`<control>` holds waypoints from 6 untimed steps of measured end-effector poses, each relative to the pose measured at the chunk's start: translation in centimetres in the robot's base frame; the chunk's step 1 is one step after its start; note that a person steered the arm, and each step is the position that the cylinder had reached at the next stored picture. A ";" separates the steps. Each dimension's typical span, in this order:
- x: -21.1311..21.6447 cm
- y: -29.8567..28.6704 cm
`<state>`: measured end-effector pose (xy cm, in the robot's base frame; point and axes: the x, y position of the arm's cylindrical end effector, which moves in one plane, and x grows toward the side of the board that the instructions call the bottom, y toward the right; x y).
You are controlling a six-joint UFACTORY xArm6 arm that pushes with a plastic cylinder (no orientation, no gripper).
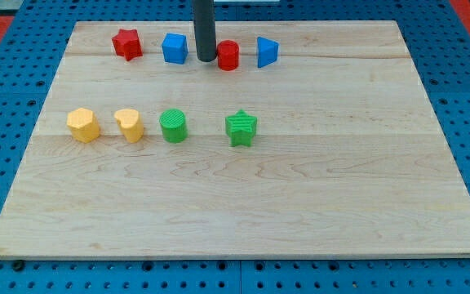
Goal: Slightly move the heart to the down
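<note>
The yellow heart (129, 125) lies at the board's left middle, between a yellow hexagon (83, 125) on its left and a green cylinder (173, 126) on its right. My tip (206, 60) stands near the view's top, between the blue cube (175, 48) and the red cylinder (228, 55), close to the red cylinder. It is far above and to the right of the heart.
A red star (126, 44) lies at the top left and a blue triangle (267, 51) right of the red cylinder. A green star (241, 128) lies near the middle. The wooden board (243, 212) rests on a blue pegboard surface.
</note>
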<state>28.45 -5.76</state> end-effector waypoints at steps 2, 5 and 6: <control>7.7 -5.5; 15.8 -5.8; 14.1 -2.8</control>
